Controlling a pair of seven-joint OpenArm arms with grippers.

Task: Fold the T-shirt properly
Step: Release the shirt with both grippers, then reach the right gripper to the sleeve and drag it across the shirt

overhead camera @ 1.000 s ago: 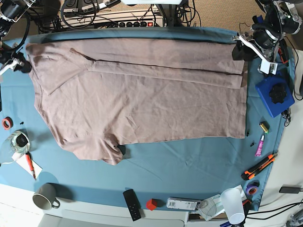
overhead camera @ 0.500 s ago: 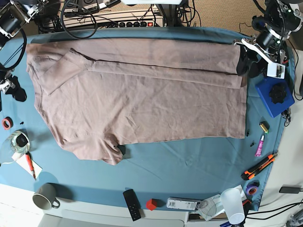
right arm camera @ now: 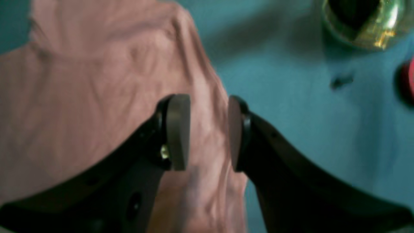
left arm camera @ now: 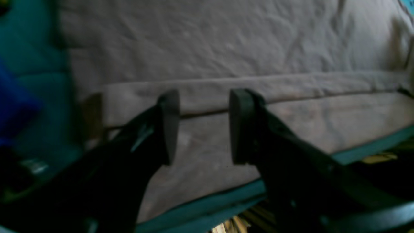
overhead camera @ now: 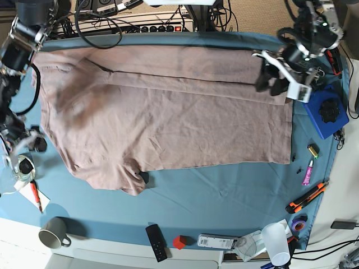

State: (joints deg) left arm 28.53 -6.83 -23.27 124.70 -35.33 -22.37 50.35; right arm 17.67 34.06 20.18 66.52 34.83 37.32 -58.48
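Both claws gaping, empty: left gripper has drifted in over T-shirt hem fold at 2 o'clock; right gripper dropped to 9. Far-edge fold done; near side next.

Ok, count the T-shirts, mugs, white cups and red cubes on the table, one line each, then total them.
T-shirt: 1
mug: 1
white cup: 1
red cube: 1
Total: 4
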